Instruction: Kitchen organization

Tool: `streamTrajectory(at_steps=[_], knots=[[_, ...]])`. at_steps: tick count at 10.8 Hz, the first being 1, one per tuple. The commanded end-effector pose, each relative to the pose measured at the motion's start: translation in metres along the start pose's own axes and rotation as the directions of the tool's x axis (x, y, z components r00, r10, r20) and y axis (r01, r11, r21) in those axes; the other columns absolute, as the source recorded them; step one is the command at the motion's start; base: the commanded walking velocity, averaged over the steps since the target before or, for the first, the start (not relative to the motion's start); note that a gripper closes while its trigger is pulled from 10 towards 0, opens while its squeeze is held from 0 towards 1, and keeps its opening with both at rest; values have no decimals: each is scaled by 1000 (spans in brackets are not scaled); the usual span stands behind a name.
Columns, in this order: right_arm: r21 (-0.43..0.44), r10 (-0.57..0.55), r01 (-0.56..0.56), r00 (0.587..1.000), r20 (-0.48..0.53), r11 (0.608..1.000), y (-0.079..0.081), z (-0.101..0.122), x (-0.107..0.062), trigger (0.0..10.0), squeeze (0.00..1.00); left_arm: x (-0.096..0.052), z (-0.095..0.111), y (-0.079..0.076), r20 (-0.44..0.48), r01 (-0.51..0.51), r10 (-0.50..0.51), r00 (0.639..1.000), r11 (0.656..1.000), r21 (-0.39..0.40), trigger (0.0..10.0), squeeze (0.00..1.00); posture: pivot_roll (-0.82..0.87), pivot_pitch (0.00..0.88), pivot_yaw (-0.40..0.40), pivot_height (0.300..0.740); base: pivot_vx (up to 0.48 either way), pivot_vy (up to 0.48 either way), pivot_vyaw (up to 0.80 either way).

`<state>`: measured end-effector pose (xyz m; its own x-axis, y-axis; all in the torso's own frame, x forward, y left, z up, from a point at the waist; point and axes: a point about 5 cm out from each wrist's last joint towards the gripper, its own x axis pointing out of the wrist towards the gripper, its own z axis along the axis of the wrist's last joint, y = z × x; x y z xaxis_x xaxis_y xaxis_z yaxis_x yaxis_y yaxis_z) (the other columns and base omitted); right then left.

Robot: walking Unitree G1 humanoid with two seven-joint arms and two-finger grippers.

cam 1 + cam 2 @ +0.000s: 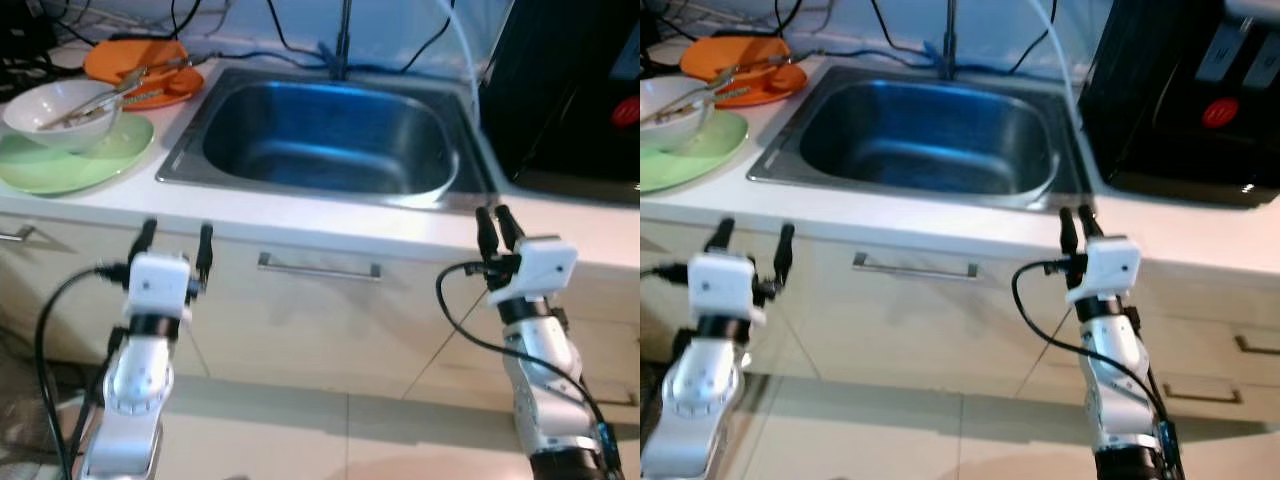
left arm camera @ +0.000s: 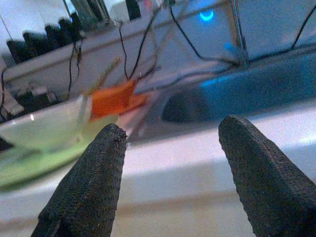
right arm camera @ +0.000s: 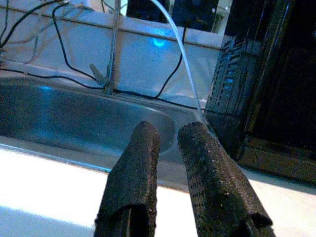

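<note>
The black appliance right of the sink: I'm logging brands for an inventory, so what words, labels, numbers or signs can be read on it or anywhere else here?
None can be read.
Black appliance: a red round mark on its front, too blurred to tell if it carries text.
Sink, white bowl, green plate, orange plate, left gripper, right gripper: no lettering visible.
</note>
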<state>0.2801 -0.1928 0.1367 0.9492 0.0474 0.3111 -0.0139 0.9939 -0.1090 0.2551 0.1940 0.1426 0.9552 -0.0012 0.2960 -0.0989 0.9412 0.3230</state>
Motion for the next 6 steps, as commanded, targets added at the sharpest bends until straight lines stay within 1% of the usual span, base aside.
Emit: streamTrajectory(at_steps=[1, 2, 3, 4, 5, 6], knots=[[28, 0, -1, 1000, 28, 1000, 1, 15, 7, 10000, 0, 9, 10, -3, 29, 15, -15, 999, 1000, -8, 10000, 0, -14, 14, -40, 740, 0, 0, 0], [54, 28, -29, 1000, 8, 998, 11, 17, 14, 10000, 0, 23, 16, -3, 43, 4, -3, 999, 1000, -29, 10000, 0, -7, 18, -40, 740, 0, 0, 0], [90, 54, -53, 999, -7, 995, 23, 14, 20, 10000, 0, 35, 18, -3, 49, -8, 10, 999, 999, -46, 10000, 0, -5, 17, -35, 740, 0, 0, 0], [141, 72, -70, 997, -9, 988, 34, 14, 27, 10000, 0, 47, 15, -6, 32, -7, 8, 999, 999, -42, 10000, 0, 0, 12, -35, 740, 0, 0, 0], [172, 98, -94, 995, -13, 981, 47, 17, 38, 10000, 0, 60, 15, -10, 24, -11, 13, 1000, 997, -78, 10000, 0, 1, 12, -37, 740, 0, 0, 0], [192, 108, -98, 993, -42, 977, 59, 14, 54, 10000, 0, 75, 21, -25, 41, 32, -28, 999, 994, -102, 10000, 0, 9, 9, -41, 740, 0, 0, 0]])
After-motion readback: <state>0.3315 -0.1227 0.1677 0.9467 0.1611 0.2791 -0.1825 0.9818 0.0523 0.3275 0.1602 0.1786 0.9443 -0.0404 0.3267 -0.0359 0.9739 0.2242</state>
